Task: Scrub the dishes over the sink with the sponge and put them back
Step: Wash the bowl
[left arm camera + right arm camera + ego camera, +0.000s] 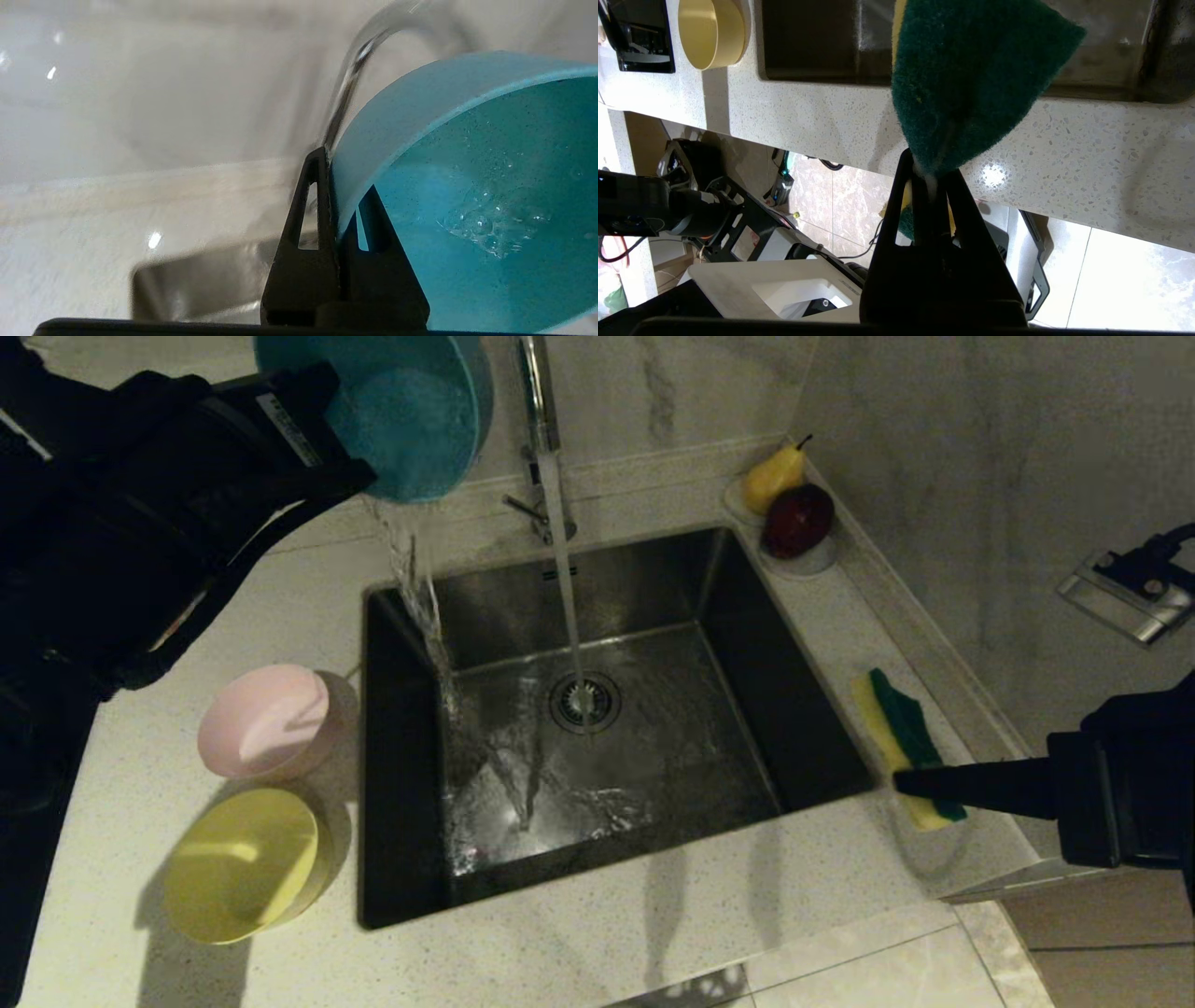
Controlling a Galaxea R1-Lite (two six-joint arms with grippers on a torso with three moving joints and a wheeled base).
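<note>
The steel sink sits in the speckled countertop, its faucet running onto the drain. Over the sink's back left corner, the left gripper clamps the tilted blue bowl by its rim, spilling water. A pink bowl and a yellow bowl rest along the sink's left edge. At the right edge, the right gripper pinches the sponge. No writing is legible.

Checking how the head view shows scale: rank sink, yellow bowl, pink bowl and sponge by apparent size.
1. sink
2. yellow bowl
3. pink bowl, nearly matching the yellow; possibly just farther
4. sponge
</note>
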